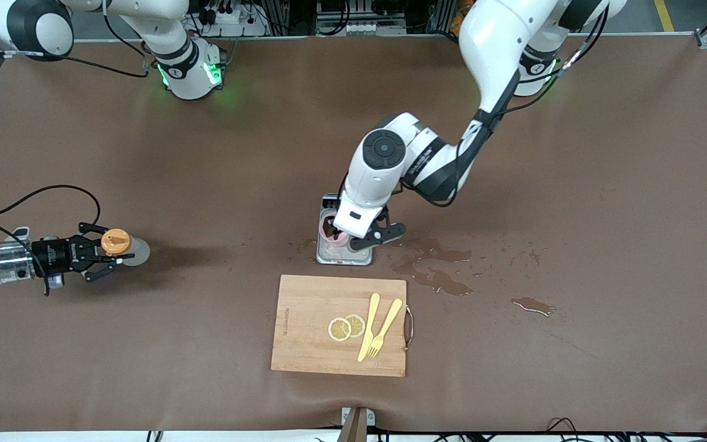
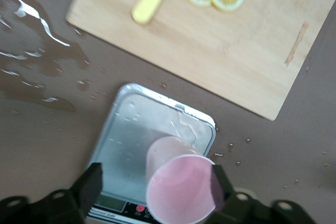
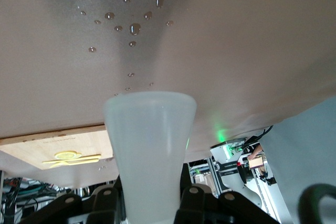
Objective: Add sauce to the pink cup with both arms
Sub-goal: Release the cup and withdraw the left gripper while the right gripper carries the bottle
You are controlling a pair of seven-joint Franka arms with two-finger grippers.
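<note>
The left gripper (image 2: 155, 182) is hanging over the scale (image 1: 344, 255), fingers spread apart around the pink cup (image 2: 181, 190) standing on it, at twelve o'clock from the cutting board (image 1: 304, 344). The right gripper (image 1: 108, 255) is clasping the sauce bottle (image 1: 121, 245) at nine o'clock.
</note>
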